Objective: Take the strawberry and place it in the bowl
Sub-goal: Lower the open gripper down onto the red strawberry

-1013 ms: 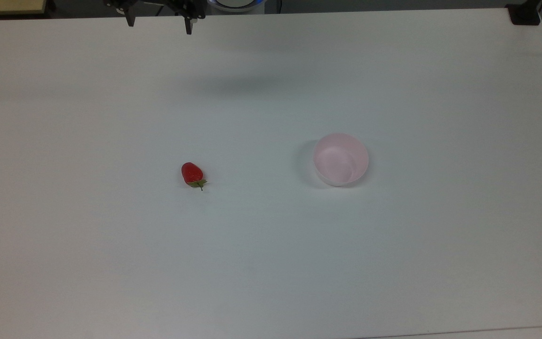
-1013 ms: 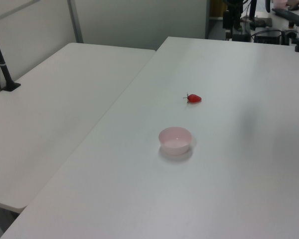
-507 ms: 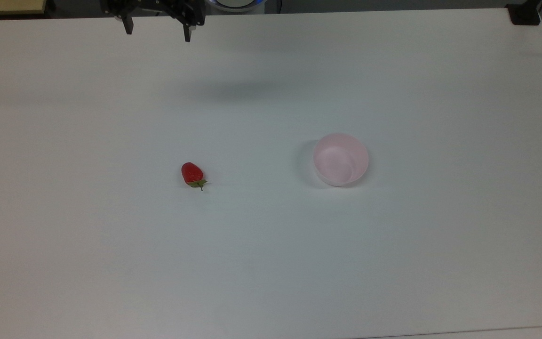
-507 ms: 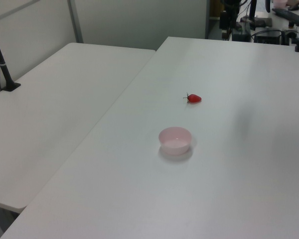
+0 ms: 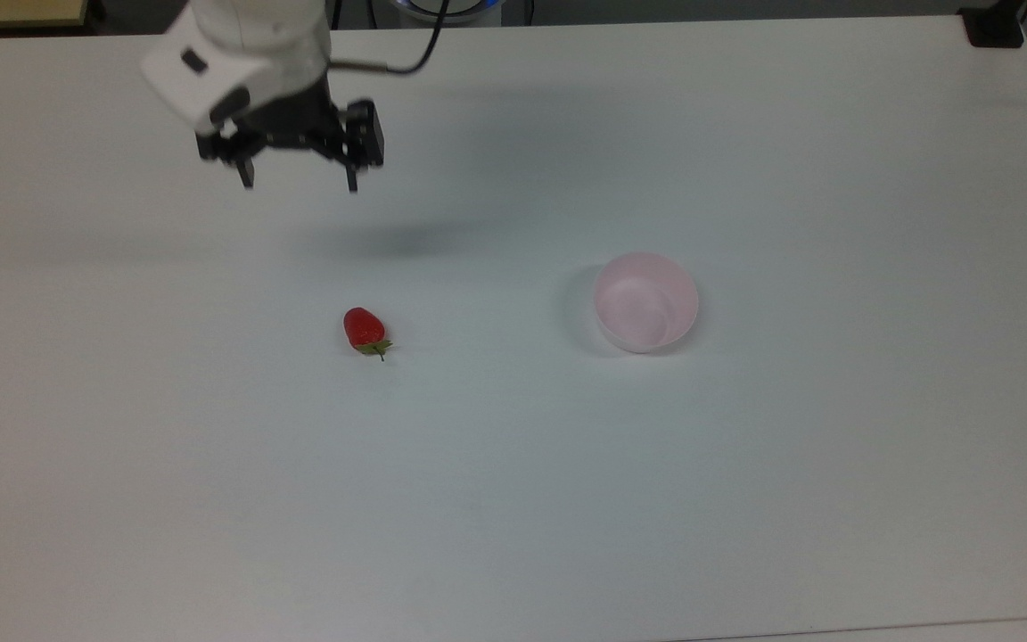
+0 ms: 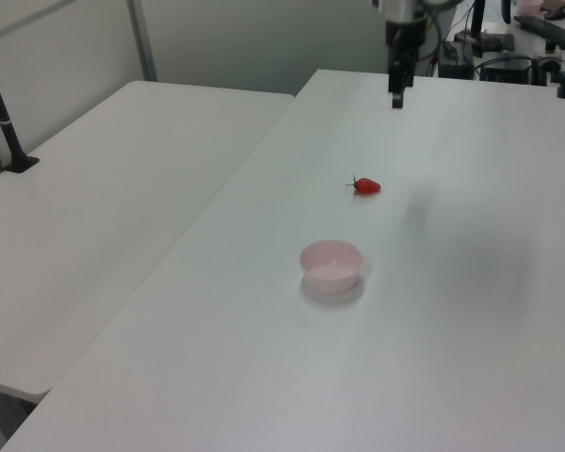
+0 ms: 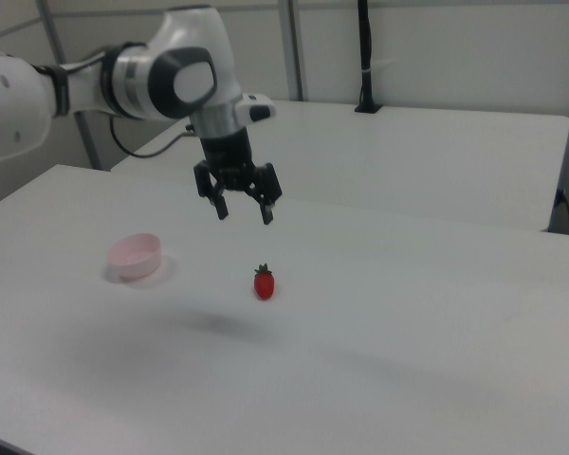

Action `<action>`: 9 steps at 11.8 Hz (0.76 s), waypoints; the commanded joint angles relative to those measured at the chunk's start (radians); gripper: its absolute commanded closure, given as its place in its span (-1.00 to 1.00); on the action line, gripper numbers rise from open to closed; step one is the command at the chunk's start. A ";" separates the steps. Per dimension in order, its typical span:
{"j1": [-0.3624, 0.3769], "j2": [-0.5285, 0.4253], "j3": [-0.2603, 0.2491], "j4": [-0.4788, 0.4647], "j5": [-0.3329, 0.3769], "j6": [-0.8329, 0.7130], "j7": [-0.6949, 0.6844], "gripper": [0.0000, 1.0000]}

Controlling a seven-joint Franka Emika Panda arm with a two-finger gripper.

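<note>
Top view overhead; left, right views oblique, opposite sides; all share table [image 5: 745, 499].

A white, glossy, rounded arm [image 7: 123, 76] is seen, with grey bands at its joints and a large dark grey disc on the wrist housing. A small dark mark is carried on the white wrist block in the top view. A black cable [image 5: 389, 64] is led off at 2 o'clock from it. The gripper [image 5: 299, 185] is black, blocky, with two thin dark fingers [image 7: 266, 216] spread apart.
</note>
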 commanded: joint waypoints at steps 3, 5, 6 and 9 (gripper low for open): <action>0.011 0.154 0.006 -0.001 0.019 0.190 -0.035 -1.00; 0.035 0.224 0.006 -0.002 0.016 0.256 -0.030 -0.80; 0.037 0.238 0.006 -0.004 0.016 0.269 -0.031 -0.72; 0.060 0.297 0.007 -0.005 0.016 0.305 -0.028 -0.33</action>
